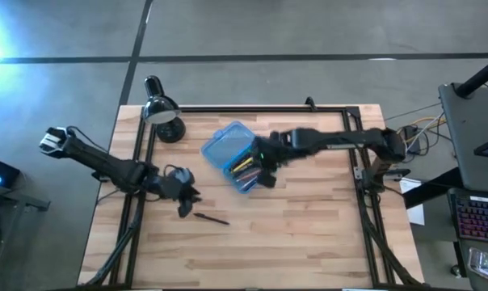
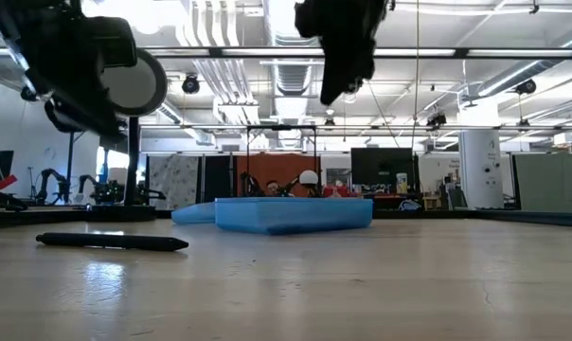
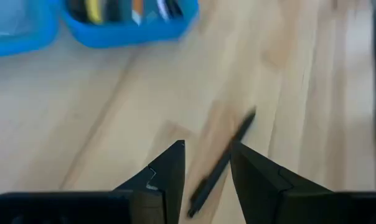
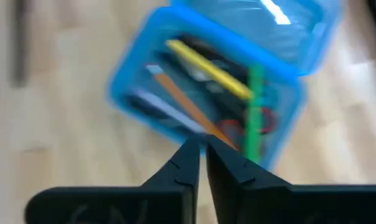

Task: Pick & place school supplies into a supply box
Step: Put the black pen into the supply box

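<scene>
The blue supply box (image 1: 230,155) lies open in the middle of the table, and its near half holds yellow, orange and green pens and red-handled scissors (image 4: 228,127). One dark pen (image 1: 212,217) lies flat on the wood to the box's near left. My left gripper (image 3: 206,155) hovers open above that pen (image 3: 222,163), which shows through the gap between the fingers. The low view shows this gripper (image 2: 92,118) well above the pen (image 2: 111,242). My right gripper (image 4: 202,149) hangs shut and holding nothing over the filled half of the box (image 4: 194,93).
A black desk lamp (image 1: 163,117) stands at the table's far left corner, to the left of the box. A black frame (image 1: 252,107) runs along the far edge and both sides. Bare wood stretches across the near half of the table (image 1: 292,242).
</scene>
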